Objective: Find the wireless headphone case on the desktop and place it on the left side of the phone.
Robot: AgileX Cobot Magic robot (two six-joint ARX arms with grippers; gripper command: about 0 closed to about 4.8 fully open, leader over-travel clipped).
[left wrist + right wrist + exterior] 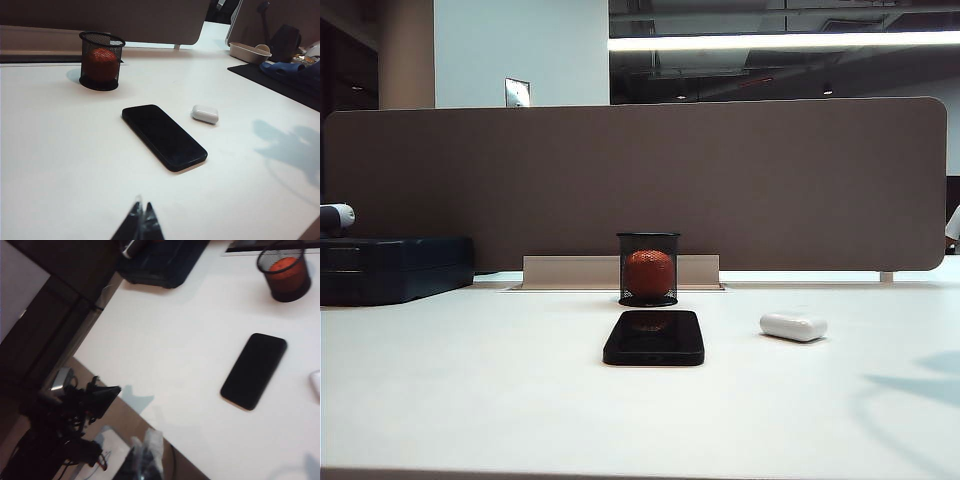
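Exterior view shows the wireless headphone case point(793, 326) resting on the desktop point(470, 400) right of the phone point(654, 337), so I must carry it across. Both the left gripper point(141, 212) and right gripper point(145, 452) sit closed and empty, well apart from it.

Low frontal exterior; both wrist views high, oblique; phone point(654, 337) shared
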